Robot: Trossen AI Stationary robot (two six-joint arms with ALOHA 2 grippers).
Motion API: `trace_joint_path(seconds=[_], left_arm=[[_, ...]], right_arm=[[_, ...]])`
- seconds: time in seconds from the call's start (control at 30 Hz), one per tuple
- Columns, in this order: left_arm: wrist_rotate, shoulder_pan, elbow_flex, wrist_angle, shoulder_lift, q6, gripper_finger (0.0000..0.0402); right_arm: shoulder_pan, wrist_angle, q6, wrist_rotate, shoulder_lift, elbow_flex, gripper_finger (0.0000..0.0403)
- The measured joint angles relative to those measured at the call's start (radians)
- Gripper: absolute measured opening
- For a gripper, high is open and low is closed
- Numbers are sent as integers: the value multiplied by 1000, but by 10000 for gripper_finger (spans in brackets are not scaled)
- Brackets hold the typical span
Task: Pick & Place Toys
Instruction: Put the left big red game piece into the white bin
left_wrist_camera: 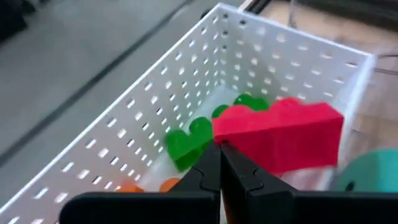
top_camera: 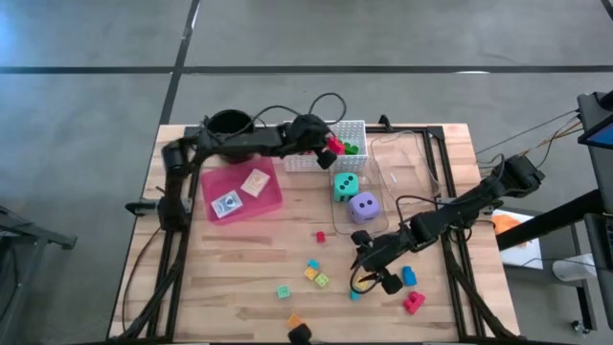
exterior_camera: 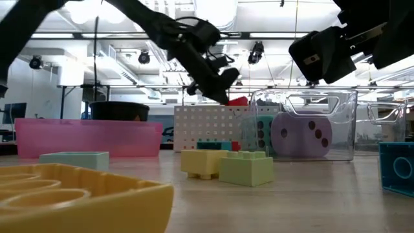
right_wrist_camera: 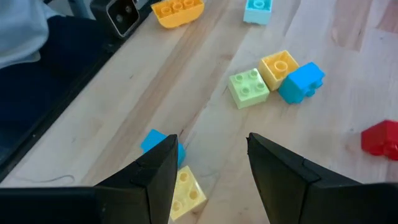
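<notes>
My left gripper [top_camera: 329, 147] reaches over the white perforated basket [top_camera: 356, 130] and is shut on a red block [left_wrist_camera: 280, 134], also seen in the low view as a red block [exterior_camera: 238, 101]. A green block [left_wrist_camera: 188, 142] and orange blocks [left_wrist_camera: 168, 184] lie in the basket. My right gripper [right_wrist_camera: 211, 155] hangs open over loose blocks at the table's near right: a pale yellow block [right_wrist_camera: 185, 194] and a blue block [right_wrist_camera: 157, 140] sit by one finger. A teal die [top_camera: 346, 185] and a purple die [top_camera: 363, 206] rest in a clear container on the table. My left gripper pinches the red block by its lower corner [left_wrist_camera: 225, 138] nearest the fingers, only at the fingertips [left_wrist_camera: 211, 163]. The fingers slant down from the table's left. The block juts out beyond the tips, roughly level and lifted clear above the basket's inside.
A pink tray [top_camera: 271, 199] with two small cards lies left of the basket. A clear container [top_camera: 407, 168] stands right of it. Loose blocks are scattered over the near half: green [right_wrist_camera: 249, 87], yellow [right_wrist_camera: 280, 67], blue [right_wrist_camera: 301, 81], red [right_wrist_camera: 380, 137], orange [right_wrist_camera: 177, 9].
</notes>
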Motion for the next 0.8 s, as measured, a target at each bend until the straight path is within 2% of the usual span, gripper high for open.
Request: trace_joint_path(seconds=[0.2,0.47,0.6,0.8], left_arm=[[2,3,185,-280,107,-32,0],[6,6,203,-266,114,-29,0],[-26,14,203,-263,113,-51,2],[8,31,203,-277,117,-49,3]], right_arm=[[0,-7,0,1,0,0,195],[0,-5,0,1,0,0,195],[0,-5,35,1,0,0,195],[0,-5,61,1,0,0,195]])
